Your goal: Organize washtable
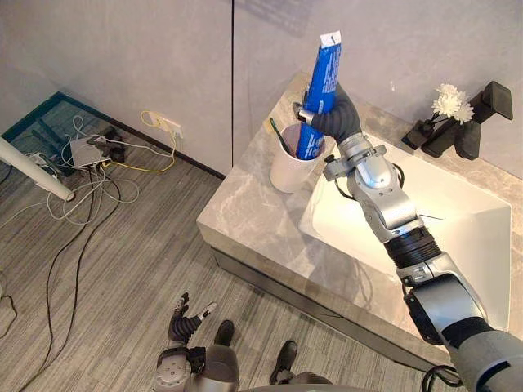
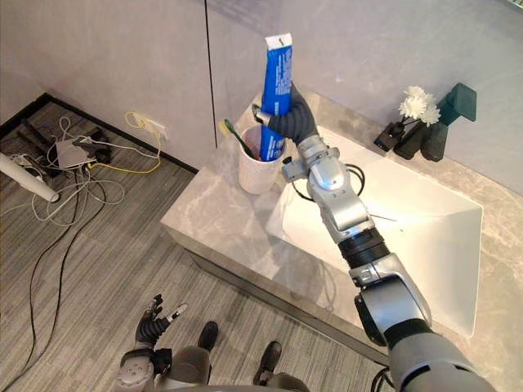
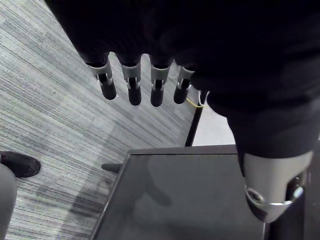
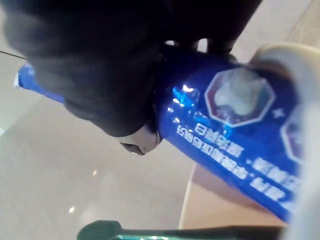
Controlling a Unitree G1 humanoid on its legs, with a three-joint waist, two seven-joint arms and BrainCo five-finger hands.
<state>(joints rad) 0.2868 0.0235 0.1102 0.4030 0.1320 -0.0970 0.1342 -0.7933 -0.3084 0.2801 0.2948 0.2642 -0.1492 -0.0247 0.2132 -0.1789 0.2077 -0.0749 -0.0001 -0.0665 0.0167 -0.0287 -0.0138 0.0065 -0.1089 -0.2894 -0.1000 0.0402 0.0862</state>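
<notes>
The robot's right hand (image 1: 333,114) holds a blue toothpaste tube (image 1: 325,69) nearly upright, its fingers curled tight round the middle of the tube. The tube's lower end sits inside the mouth of a white cup (image 1: 290,173). The cup stands toward the far left corner of the grey stone surface (image 1: 245,220), just beside the left rim of the sink (image 1: 458,220). A green toothbrush (image 1: 278,135) already leans in the cup. Whether the tube's end has reached the cup's bottom cannot be told. The tube is tall and rises well above the rim, so letting go early would probably let it drop and swing against the rim. That could tip the light cup toward the basin or the surface's left edge. A sideways pull as the hand opens could drag the tube back out, or knock the toothbrush loose. The left hand (image 1: 184,322) hangs low over the floor, its fingers (image 3: 131,85) straight, slightly apart and holding nothing. A black faucet (image 1: 474,122) and white flowers (image 1: 451,100) stand at the far edge, well apart from the cup.
</notes>
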